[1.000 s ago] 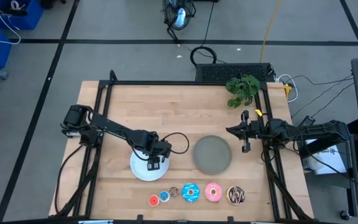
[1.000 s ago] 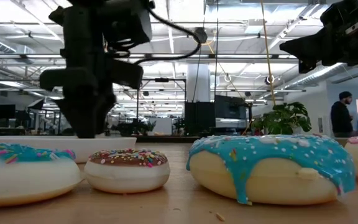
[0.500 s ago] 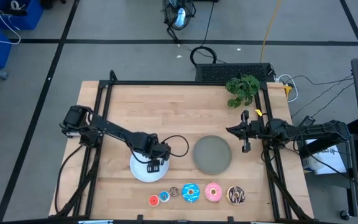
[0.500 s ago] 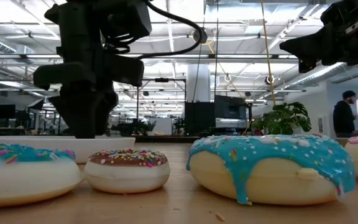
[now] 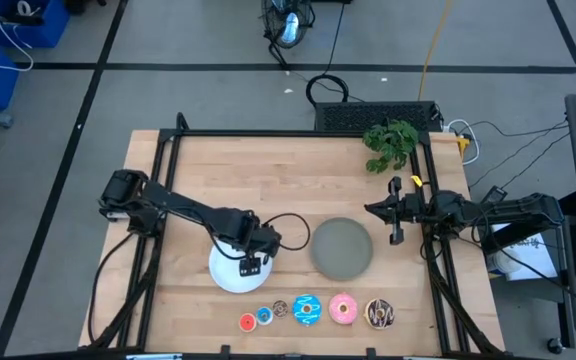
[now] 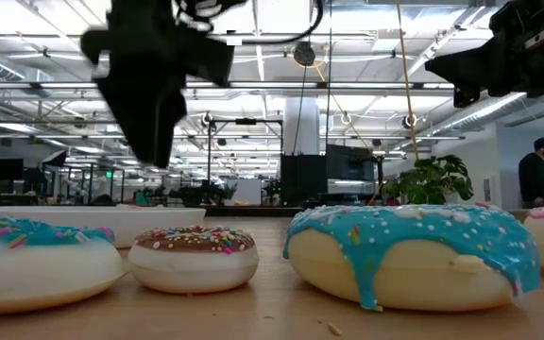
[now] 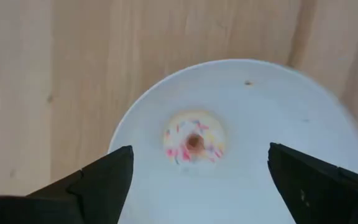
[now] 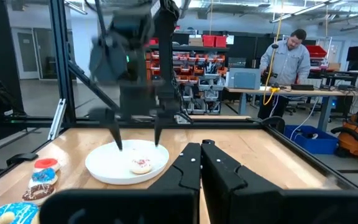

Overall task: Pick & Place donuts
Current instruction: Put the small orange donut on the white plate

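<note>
Your left gripper [image 7: 194, 171] hangs above the white plate [image 5: 230, 272] with its fingers spread wide and holding nothing; the white-pink donut [image 7: 193, 137] lies on that plate, clear of both fingers. The other six donuts sit in a row on the table just past the white plate's near edge: red [image 5: 247, 322], a small blue one [image 5: 264, 317], small brown [image 5: 280, 309], blue sprinkled [image 5: 307, 309], pink [image 5: 343, 309] and dark brown [image 5: 379, 314]. Your right gripper [image 5: 396, 238] waits well off to the plate's right, beyond the grey plate [image 5: 342, 248], fingers pressed together on nothing.

white plate [image 7: 278, 124], white-pink sprinkled donut [image 7: 194, 137]
</note>
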Available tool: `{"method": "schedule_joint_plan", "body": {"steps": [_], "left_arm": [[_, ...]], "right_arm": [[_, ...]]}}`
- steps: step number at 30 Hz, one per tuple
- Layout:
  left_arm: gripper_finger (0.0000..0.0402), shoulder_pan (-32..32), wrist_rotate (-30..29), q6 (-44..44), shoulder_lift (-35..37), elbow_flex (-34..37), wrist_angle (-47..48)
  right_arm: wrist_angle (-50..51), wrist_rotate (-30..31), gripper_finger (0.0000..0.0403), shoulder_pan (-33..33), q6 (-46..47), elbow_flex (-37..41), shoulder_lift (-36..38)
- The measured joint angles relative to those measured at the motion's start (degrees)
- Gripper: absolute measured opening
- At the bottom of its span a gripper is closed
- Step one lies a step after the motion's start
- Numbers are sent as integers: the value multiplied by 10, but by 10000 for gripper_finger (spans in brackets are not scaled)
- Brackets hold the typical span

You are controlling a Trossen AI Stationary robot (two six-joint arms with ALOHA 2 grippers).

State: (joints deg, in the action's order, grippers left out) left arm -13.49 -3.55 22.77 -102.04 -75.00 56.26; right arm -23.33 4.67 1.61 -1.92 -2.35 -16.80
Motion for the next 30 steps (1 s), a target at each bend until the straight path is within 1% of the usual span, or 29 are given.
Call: {"method": "schedule_joint_plan", "body": {"steps": [4,7,9,12,16,20,21,22,26,30], "left_arm": [[356,-21,27,44,0,-80,85],[327,-50,33,54,0,-130,131],[297,-74,24,64,0,-157,156],[237,-104,9,90,0,-182,182],[138,-132,9,123,1,-188,187],[35,-151,9,118,1,-186,182],[18,-155,9,116,1,-185,179],[11,-159,9,116,1,-184,177],[15,-173,7,122,1,-184,169],[4,-175,4,130,1,-184,170]], "right_arm": [[0,0,0,0,-3,0,0],[0,0,0,0,-3,0,0],[0,0,0,0,-3,0,0],[0,0,0,0,-5,0,0],[-1,0,0,0,-5,0,0],[-4,0,0,0,-5,0,0],[-4,0,0,0,-5,0,0],[-4,0,0,0,-5,0,0],[-3,0,0,0,-3,0,0],[-1,0,0,0,-3,0,0]]}}
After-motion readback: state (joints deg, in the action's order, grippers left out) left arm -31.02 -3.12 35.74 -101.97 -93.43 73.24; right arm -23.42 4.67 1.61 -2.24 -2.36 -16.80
